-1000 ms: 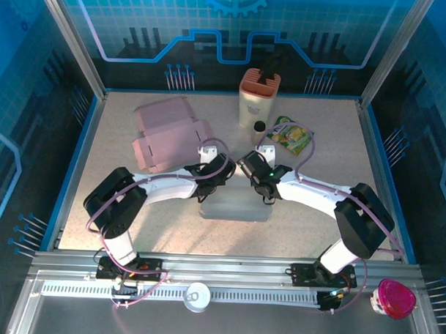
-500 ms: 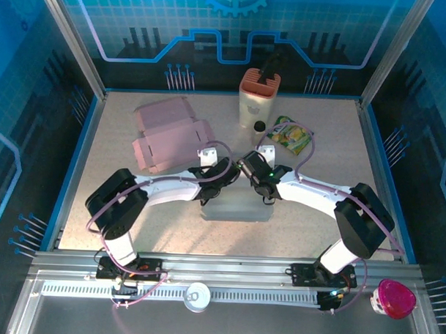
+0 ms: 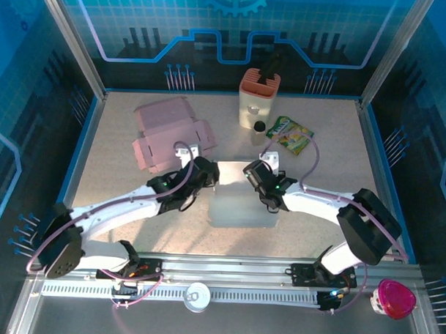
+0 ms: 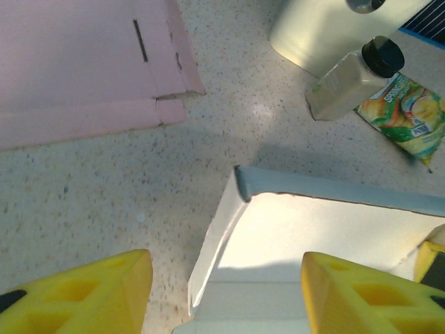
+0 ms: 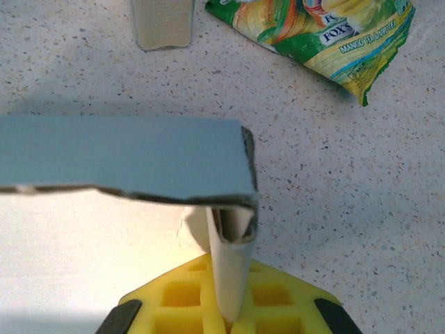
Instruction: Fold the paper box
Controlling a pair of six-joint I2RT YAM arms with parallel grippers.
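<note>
Pinching the paper box by its right wall: right gripper; left gripper, jaws parted, raised clear of its left wall.

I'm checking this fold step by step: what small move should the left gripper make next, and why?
Probably draw the left gripper back away from the box, as no wall stands between its open fingers. The box's left wall is ungripped, while the right gripper is shut on the opposite wall, so the box is steadied.

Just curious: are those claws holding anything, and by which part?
The right claw pinches the paper box by its upright side wall; the left claw stands open, holding nothing.
</note>
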